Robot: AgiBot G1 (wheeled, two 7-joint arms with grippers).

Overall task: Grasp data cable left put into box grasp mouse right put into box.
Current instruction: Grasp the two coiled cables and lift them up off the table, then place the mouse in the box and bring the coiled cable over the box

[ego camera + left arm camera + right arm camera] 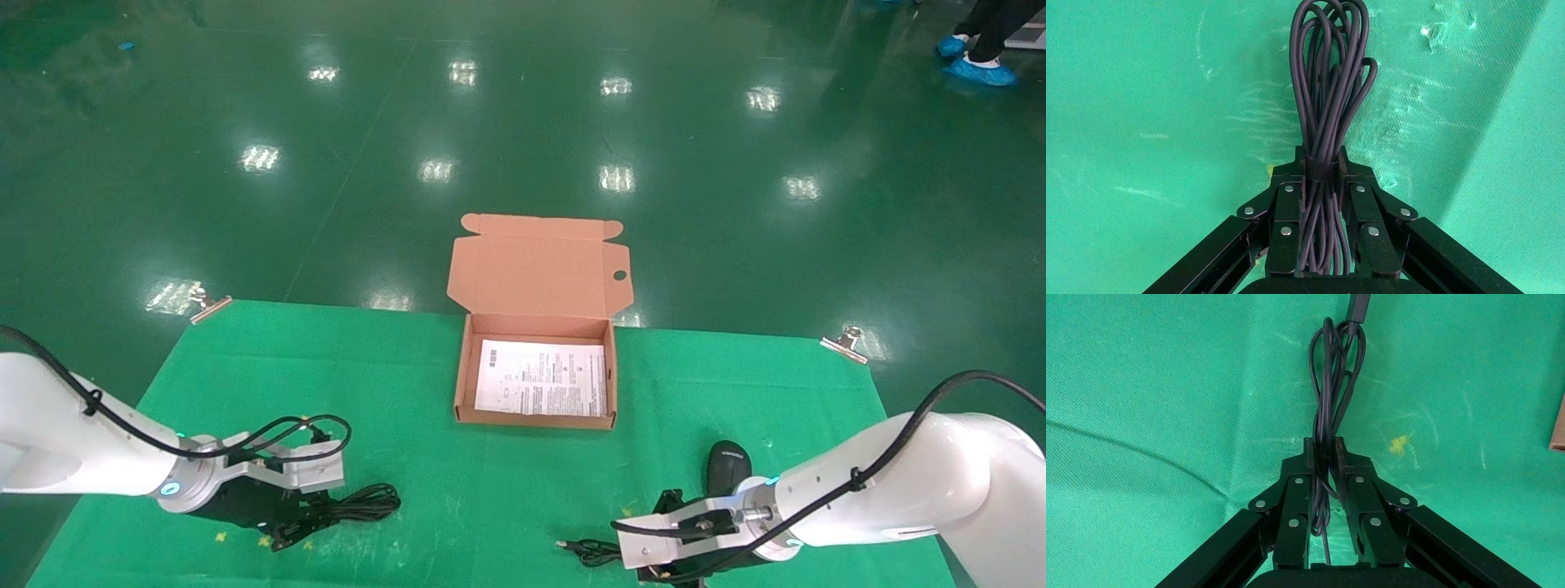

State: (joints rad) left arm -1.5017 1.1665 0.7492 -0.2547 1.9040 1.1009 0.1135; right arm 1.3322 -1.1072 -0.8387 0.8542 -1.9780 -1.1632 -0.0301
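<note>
- box (535, 420) open at mid-table, only the printed sheet (541, 377) inside, nothing packed yet
- left gripper (1320, 173) pinched on data cable (1329, 92), bundle on cloth near left
- right gripper (1324, 458) clamped on the mouse (727, 465) cord, mouse beside it, near right

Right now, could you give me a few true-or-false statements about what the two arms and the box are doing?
1. The box is closed. False: its lid stands open.
2. The left gripper is shut on the data cable. True.
3. The mouse lies inside the box. False: it rests on the green cloth.
4. The right gripper pinches the mouse's cord. True.
5. A white printed sheet lies in the box. True.
</note>
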